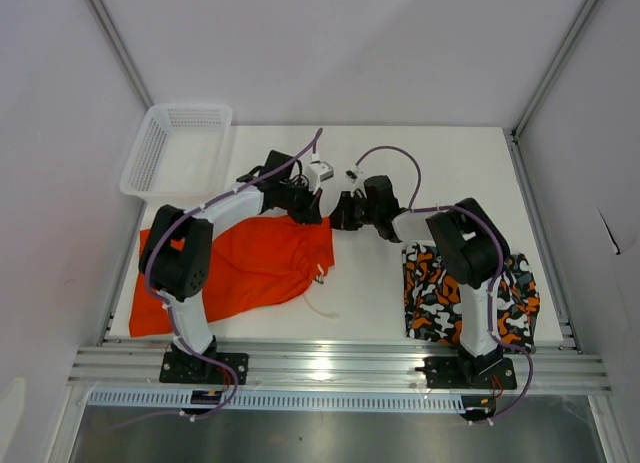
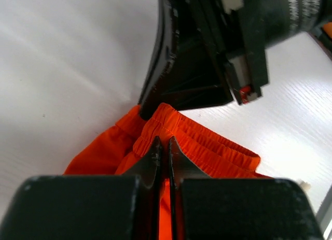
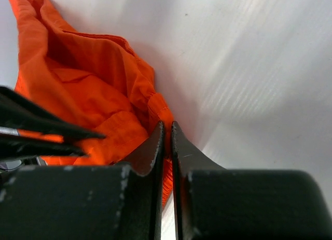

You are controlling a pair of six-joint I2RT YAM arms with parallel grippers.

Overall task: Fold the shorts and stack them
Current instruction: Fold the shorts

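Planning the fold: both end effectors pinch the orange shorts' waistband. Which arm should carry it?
Probably left: the left end effector is shut on the orange shorts, which lie on its side. The right end effector, also shut on them, reaches across from its base.

Two pairs of shorts on one tabletop (image 1: 450, 173): one plain orange pair (image 1: 240, 268) at the left, one patterned pair (image 1: 430, 295) at the near right. One white mesh basket (image 1: 180, 148) at the far left. One white drawstring (image 1: 318, 308). Two arms: one left arm (image 1: 185, 268), one right arm (image 1: 465, 248). Two pincers: one left pincer (image 1: 316, 215), one right pincer (image 1: 342, 219).
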